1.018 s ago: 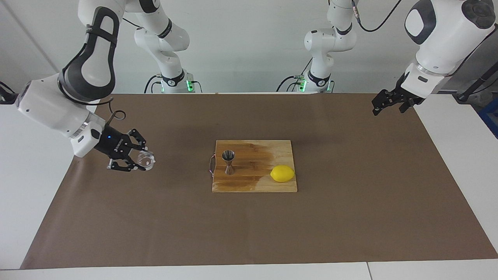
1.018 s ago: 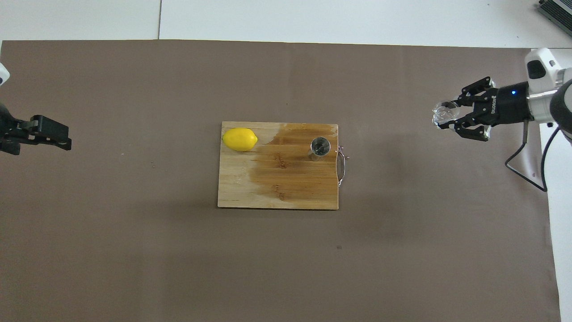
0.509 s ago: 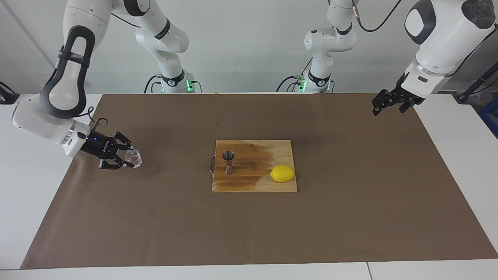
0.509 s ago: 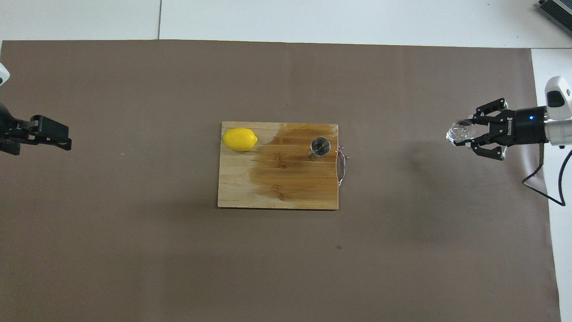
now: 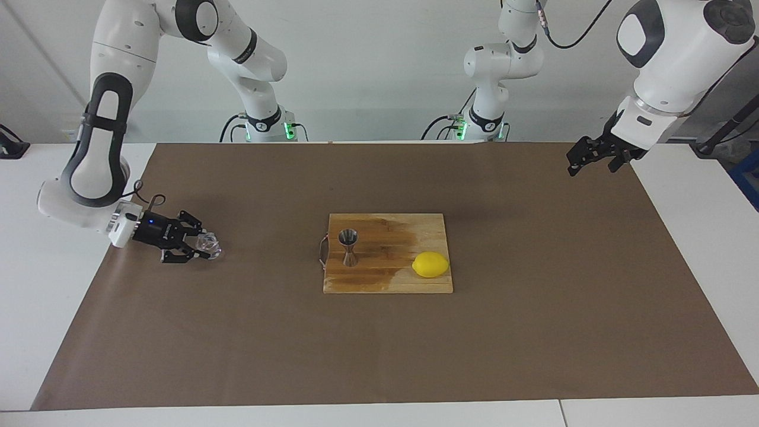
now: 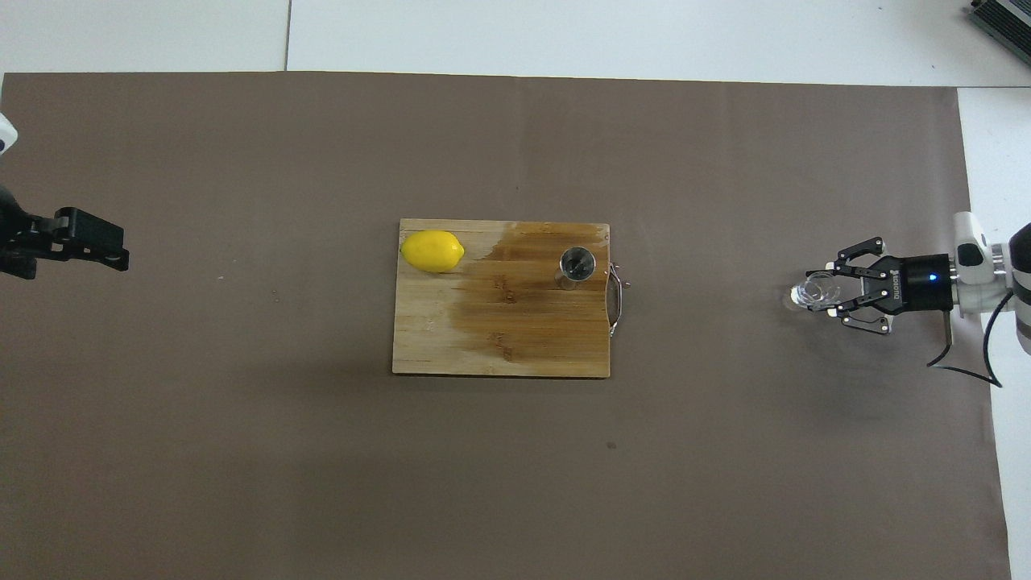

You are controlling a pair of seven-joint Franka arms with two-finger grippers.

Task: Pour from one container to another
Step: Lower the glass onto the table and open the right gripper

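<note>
The small clear glass cup (image 5: pixel 210 242) (image 6: pixel 813 292) is down at the brown mat near the right arm's end of the table. My right gripper (image 5: pixel 204 247) (image 6: pixel 823 292) is tilted about halfway between level and straight down there, shut on the cup. I cannot tell whether the cup touches the mat. The steel hourglass jigger (image 5: pixel 348 247) (image 6: pixel 577 267) stands upright on the wooden cutting board (image 5: pixel 385 280) (image 6: pixel 451 338), at the board's edge toward the right arm. My left gripper (image 5: pixel 588 159) (image 6: pixel 90 242) waits in the air over the mat's edge at the left arm's end, open and holding nothing.
A yellow lemon (image 5: pixel 430 264) (image 6: pixel 432 250) lies on the board's corner toward the left arm. A dark wet patch covers much of the board around the jigger. A wire handle (image 6: pixel 617 298) sticks out from the board toward the cup.
My right gripper has come down to the mat with the cup, moving sideways along the right arm's end of the table. The left arm has stayed still.
</note>
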